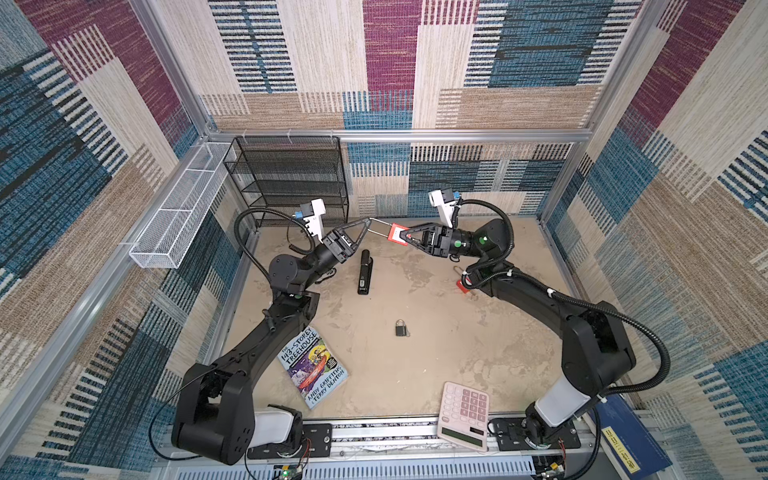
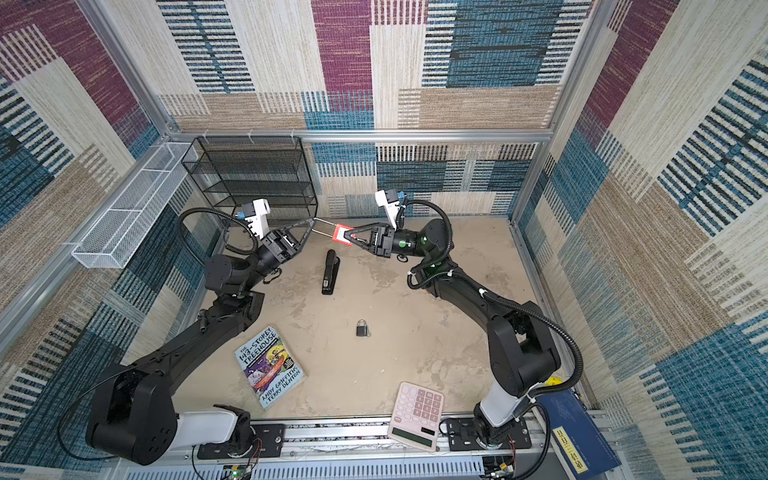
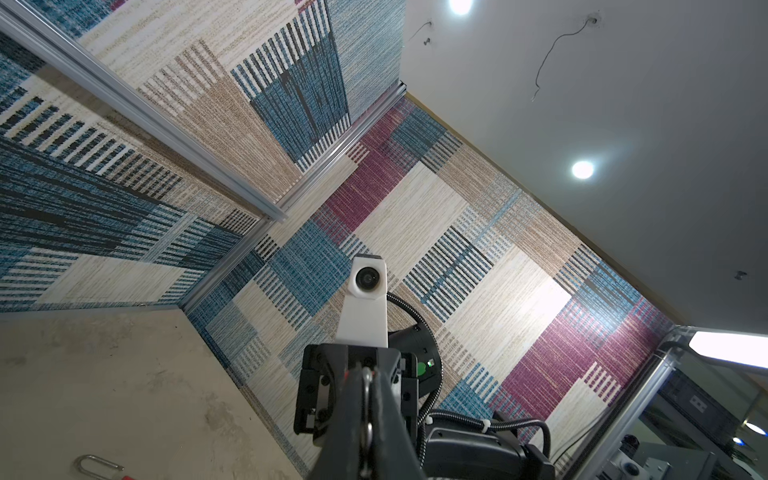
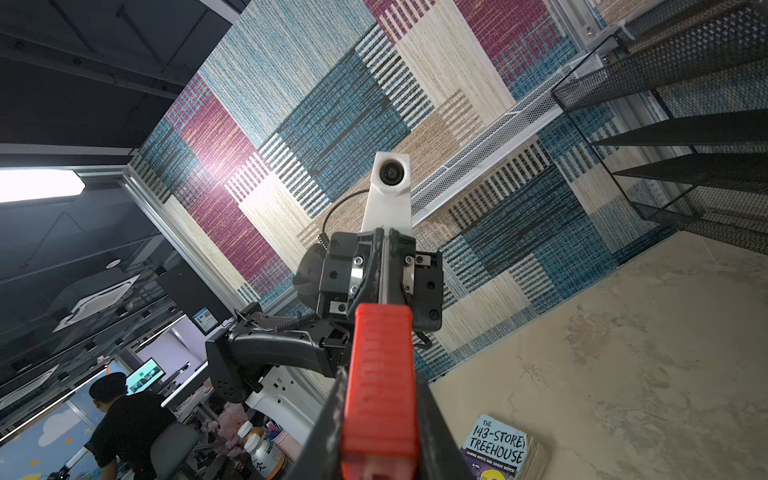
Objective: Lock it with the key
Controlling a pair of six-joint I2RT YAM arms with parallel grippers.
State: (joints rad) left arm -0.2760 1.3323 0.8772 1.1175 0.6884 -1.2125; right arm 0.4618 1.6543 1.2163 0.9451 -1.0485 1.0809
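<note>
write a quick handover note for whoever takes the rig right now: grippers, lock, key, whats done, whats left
Left gripper: shut on the steel shackle of the red padlock, which is held in the air.
Right gripper: shut on that padlock's red body.
On the table: second red padlock at right, small black padlock near the middle.
Done: lock lifted and held by both arms.
Left: no key clearly visible. Find it, insert it and turn it. Cannot tell whether the shackle is seated.
</note>
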